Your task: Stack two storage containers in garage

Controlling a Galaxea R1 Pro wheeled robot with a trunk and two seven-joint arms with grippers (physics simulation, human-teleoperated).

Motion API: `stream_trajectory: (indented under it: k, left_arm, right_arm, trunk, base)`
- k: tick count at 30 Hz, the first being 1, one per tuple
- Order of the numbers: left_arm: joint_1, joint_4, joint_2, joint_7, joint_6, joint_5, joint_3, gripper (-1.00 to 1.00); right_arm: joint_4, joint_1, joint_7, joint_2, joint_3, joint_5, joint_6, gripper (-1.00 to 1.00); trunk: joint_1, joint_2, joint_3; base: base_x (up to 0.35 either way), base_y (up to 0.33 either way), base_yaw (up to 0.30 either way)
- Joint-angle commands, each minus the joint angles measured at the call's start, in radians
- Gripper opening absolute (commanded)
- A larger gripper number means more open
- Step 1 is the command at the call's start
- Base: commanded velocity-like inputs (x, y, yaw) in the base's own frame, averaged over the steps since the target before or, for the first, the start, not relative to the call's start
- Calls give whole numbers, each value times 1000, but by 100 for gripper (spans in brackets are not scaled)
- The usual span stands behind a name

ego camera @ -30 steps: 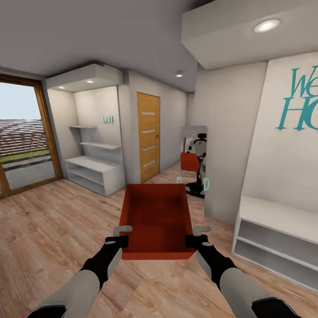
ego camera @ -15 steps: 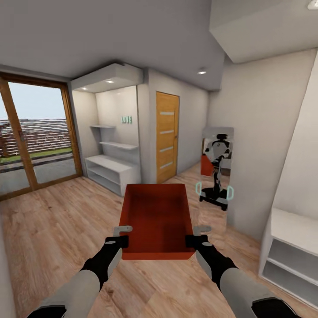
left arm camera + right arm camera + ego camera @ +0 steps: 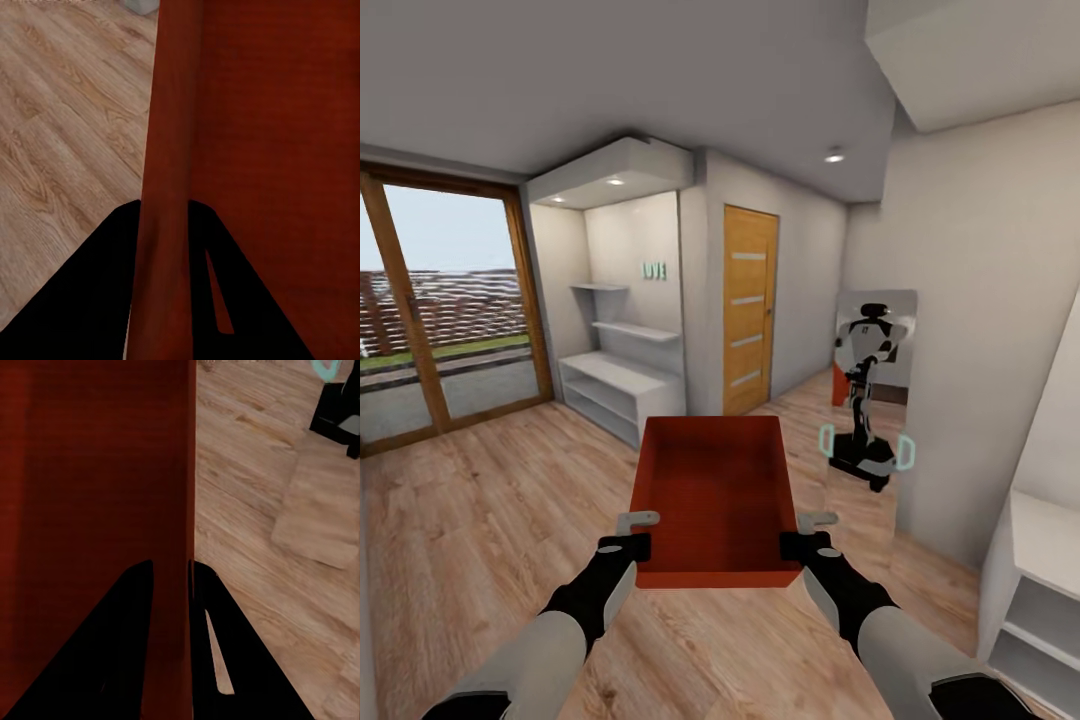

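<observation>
A red-orange storage container [image 3: 712, 495] hangs level in front of me above the light wood-plank floor [image 3: 490, 490]. My left gripper [image 3: 637, 535] is shut on its left wall [image 3: 169, 187], and my right gripper [image 3: 800, 535] is shut on its right wall [image 3: 172, 510]. Each wrist view shows the thin wall pinched between two black fingers. The container is empty inside.
Ahead stands an orange wooden door [image 3: 750, 310]. White shelves [image 3: 615, 385] sit in an alcove to its left. A large glass door [image 3: 445, 310] fills the left wall. A mirror [image 3: 870, 400] on the right wall reflects the robot. A white bench unit [image 3: 1035, 580] stands at the right edge.
The whole view has swung to the left: door, shelves and mirror have shifted right, and the wall lettering has left the picture. The container and both grippers keep the same hold.
</observation>
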Motion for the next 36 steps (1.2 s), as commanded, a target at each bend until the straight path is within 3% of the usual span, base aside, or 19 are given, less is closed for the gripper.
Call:
stream_trajectory:
  k: [1, 36]
  left_arm:
    - [-1, -43, -1, 42, 8, 18, 65, -100]
    - [-1, -43, -1, 42, 8, 18, 65, -100]
  right_arm:
    - [-1, 1, 3, 0, 9, -26, 6, -100]
    - [-1, 1, 2, 1, 9, -26, 5, -100]
  trunk:
    - [1, -1, 0]
    - [1, -1, 0]
  base:
    - [322, 0, 1]
    - [322, 0, 0]
